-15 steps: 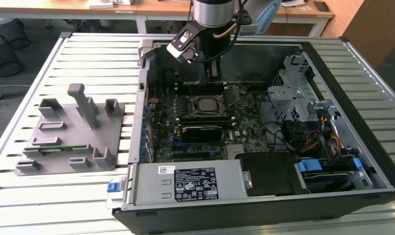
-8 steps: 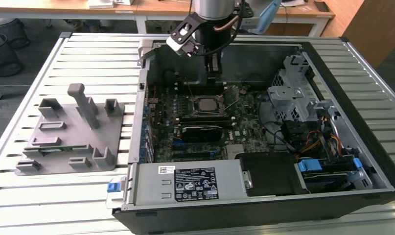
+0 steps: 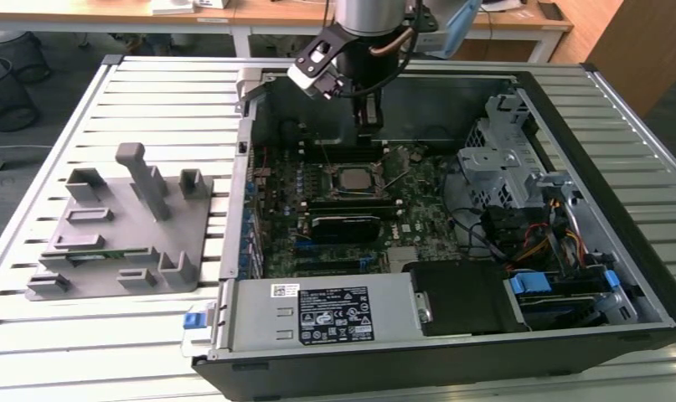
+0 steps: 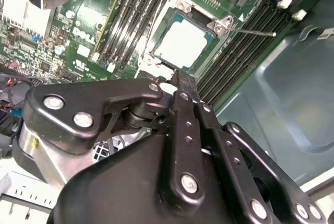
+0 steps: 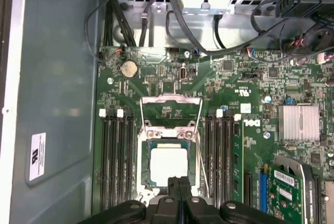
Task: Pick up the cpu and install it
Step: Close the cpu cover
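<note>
Hovering gripper (image 5: 180, 183): close over the socket (image 5: 144, 167) rim, fingers (image 5: 174, 190) pressed together and empty.
Cpu (image 5: 168, 164): lying flat inside that socket, seemingly seated.
Load plate (image 5: 170, 110): swung back, so nothing clamps the chip yet.

We see a silver-grey cylindrical arm (image 3: 366, 15), with a coppery cable (image 3: 396, 43) curving beside it and a black-and-white camera block (image 3: 317, 69) at the wrist. Our gripper (image 4: 180, 80) is matte black, its rounded linkage bars (image 4: 115, 101) studded with bright silver screws (image 4: 189, 183).
</note>
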Tool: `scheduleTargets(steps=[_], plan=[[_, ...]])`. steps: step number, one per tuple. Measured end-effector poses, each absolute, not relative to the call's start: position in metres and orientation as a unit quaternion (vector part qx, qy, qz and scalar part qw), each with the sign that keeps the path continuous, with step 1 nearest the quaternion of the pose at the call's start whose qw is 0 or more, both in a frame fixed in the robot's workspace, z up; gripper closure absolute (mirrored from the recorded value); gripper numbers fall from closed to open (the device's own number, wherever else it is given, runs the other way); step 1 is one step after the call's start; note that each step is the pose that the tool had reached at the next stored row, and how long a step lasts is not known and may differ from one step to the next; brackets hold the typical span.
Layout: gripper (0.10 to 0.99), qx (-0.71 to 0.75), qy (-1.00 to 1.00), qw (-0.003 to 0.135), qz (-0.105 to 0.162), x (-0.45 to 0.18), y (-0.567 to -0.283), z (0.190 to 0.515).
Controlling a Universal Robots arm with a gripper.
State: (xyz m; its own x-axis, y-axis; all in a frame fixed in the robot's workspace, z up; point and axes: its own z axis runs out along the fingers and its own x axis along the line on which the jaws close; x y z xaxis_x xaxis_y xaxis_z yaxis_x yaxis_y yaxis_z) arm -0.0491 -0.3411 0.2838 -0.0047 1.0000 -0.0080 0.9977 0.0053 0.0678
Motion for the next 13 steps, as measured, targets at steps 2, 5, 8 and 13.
scheduleTargets(steps=[2,5,8,13], plan=[[0.980,0.705,0.708,0.026,0.021,-0.0471,-0.3413,0.2838],[0.980,0.705,0.709,0.026,0.021,-0.0441,-0.3413,0.2839],[0.980,0.705,0.709,0.026,0.020,-0.0424,-0.3413,0.2839],[0.980,0.705,0.708,0.026,0.020,-0.0399,-0.3413,0.2838]])
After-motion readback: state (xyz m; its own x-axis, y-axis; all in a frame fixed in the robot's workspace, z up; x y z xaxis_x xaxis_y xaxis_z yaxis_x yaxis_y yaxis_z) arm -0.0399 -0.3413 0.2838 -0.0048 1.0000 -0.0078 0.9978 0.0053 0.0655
